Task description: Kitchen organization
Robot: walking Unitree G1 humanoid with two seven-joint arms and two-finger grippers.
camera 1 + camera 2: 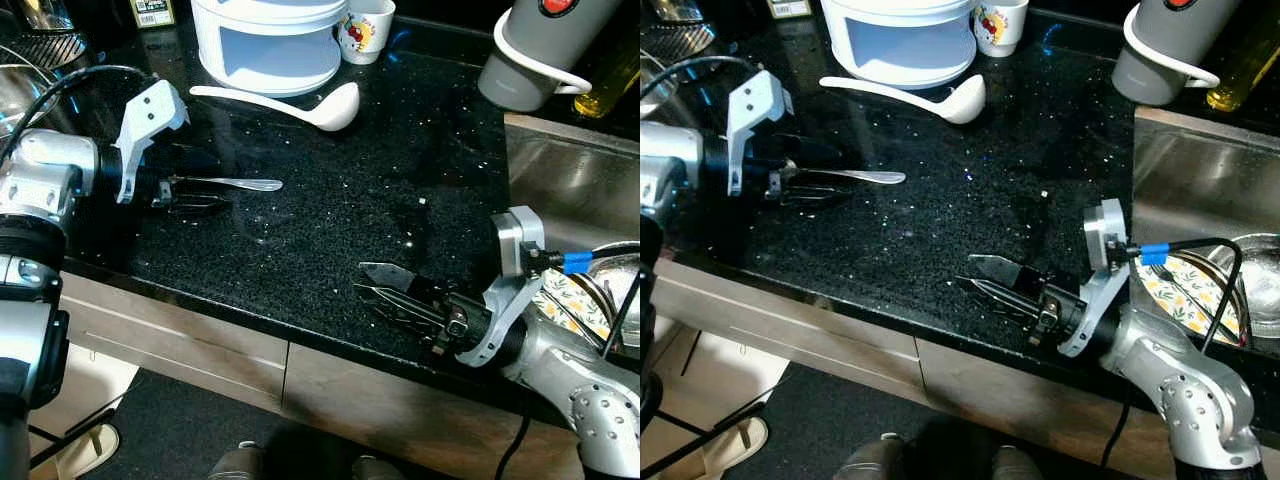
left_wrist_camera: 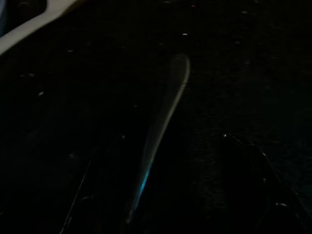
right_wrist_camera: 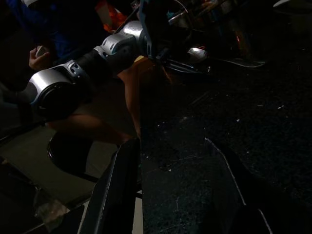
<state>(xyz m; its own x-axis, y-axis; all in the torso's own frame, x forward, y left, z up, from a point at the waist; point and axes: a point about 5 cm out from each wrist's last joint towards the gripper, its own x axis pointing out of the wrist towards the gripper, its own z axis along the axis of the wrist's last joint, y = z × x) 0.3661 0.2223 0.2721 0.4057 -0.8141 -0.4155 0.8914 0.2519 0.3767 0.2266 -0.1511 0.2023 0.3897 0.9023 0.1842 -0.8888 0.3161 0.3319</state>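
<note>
**Black granite counter, metal spoon between open fingers at left**

The left gripper [image 1: 195, 195] reaches in level from mid-left, fingers open around the spoon [image 1: 235, 184]. At lower right, the right gripper [image 1: 385, 288] hovers, fingers spread. Its wrist view catches the left arm [image 3: 73, 80].

A white ladle [image 1: 300, 105] and silver spoon [image 1: 235, 184] lie on the black, white-speckled counter [image 1: 340, 200].
</note>
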